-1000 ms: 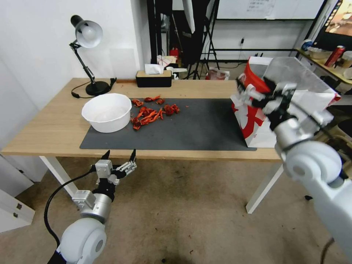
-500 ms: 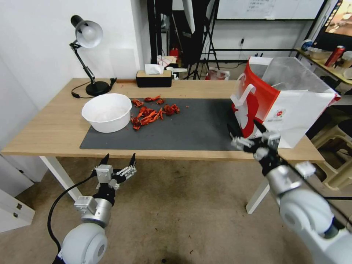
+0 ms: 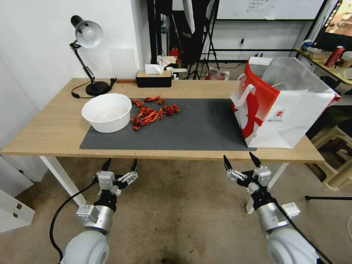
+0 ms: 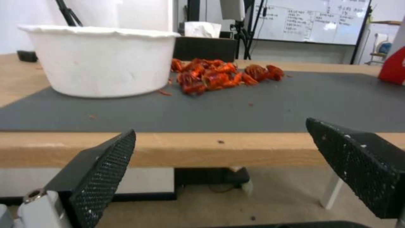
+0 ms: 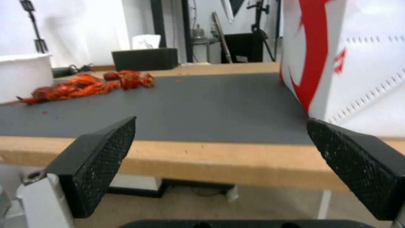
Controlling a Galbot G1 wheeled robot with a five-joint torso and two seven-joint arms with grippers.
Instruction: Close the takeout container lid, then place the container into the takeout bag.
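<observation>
The takeout bag, white with a red side panel and a clear liner, stands upright and open-topped on the table's right end; its side also shows in the right wrist view. The takeout container and its lid are hidden from view. My right gripper hangs open and empty a little above table height, off the table's front edge, in front of the bag. On the other side, my left gripper is open and empty as well, in front of the front edge near the mat's left part.
A dark mat covers the wooden table. On it stand a big white bowl and a pile of red shells. A desk lamp and a tissue box are at the back.
My right arm has come down from the bag's top to in front of the table's front edge, open and empty. The left gripper has sunk slightly. The bag has stayed in place.
</observation>
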